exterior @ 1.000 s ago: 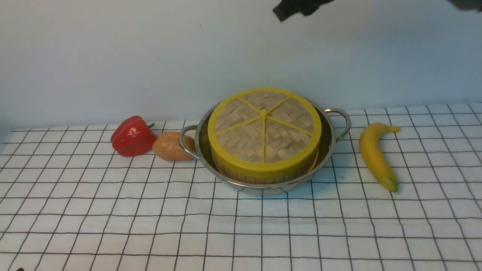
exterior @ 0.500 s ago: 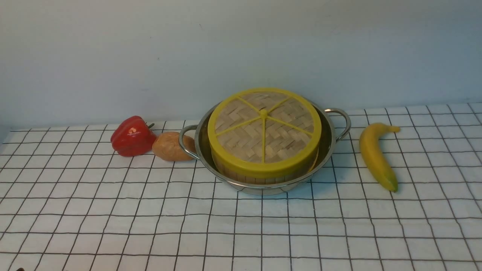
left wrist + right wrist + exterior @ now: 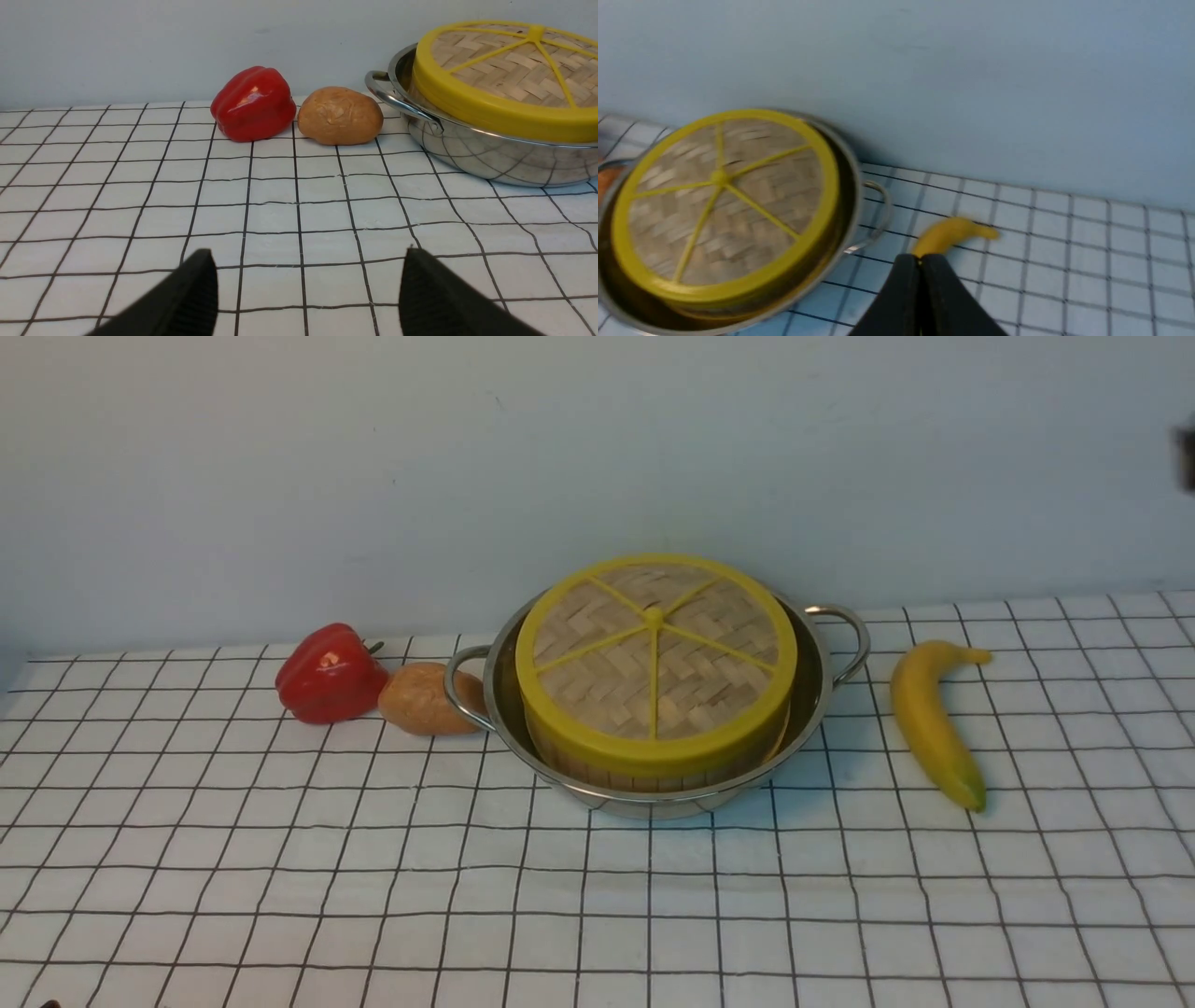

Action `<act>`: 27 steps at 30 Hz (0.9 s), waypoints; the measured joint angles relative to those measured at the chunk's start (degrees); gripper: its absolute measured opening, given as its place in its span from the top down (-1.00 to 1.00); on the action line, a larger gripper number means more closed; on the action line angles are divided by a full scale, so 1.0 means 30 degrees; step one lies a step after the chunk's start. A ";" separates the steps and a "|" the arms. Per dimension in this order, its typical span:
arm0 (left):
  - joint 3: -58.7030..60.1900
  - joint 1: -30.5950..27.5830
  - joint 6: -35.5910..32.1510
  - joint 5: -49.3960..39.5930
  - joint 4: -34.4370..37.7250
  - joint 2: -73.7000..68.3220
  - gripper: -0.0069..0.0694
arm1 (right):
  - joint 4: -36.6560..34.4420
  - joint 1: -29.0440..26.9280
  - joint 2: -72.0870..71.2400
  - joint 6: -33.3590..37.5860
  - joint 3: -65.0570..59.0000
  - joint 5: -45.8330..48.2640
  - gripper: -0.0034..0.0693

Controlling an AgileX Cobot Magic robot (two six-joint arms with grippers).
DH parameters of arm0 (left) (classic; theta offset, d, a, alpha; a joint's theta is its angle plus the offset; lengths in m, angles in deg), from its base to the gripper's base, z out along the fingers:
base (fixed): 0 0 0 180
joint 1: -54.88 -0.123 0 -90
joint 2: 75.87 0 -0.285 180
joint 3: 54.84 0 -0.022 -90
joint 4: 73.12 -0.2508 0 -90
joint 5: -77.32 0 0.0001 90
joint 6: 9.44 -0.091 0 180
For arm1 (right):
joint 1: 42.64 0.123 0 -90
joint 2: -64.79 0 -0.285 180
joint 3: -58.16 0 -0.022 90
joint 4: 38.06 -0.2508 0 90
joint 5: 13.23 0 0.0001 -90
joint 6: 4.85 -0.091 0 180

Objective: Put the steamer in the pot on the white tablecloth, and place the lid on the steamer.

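The pot (image 3: 814, 695) stands on the white tablecloth (image 3: 597, 896) at the middle back. The steamer (image 3: 644, 773) sits inside it; only its bamboo side wall shows. The lid (image 3: 653, 658) lies flat on the steamer and hides what is in it. In the left wrist view my left gripper (image 3: 308, 255) is open and empty, low over the cloth and well short of the pot (image 3: 490, 154) and lid (image 3: 504, 70). In the right wrist view my right gripper (image 3: 920, 261) is shut and empty, up in the air beside the pot (image 3: 853, 186) and lid (image 3: 724, 200).
A brown potato (image 3: 428, 698) lies against the pot's left handle, a red pepper left of the potato. A banana (image 3: 929, 721) lies right of the pot. A wall stands close behind. A dark part of the right arm (image 3: 1186, 457) shows at the right edge.
The dark arm part at the top of the front view moved out of frame; a dark sliver now shows at the right edge. Pot, steamer and lid have not moved.
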 joint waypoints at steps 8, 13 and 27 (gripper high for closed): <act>0.0000 0.0000 0.0000 0.0000 0.0000 0.0000 -0.45 | 0.2528 -0.5155 -1.0287 -0.3369 -1.3345 -0.8319 0.78; 0.0000 0.0000 0.0000 0.0000 0.0000 0.0000 -0.45 | 0.3712 -0.5431 -1.3887 -0.3507 -1.7696 -1.0333 0.70; 0.0000 0.0000 0.0000 0.0000 0.0000 0.0000 -0.45 | 0.2306 -0.4682 -1.7888 -0.3653 -1.9339 -0.7800 0.51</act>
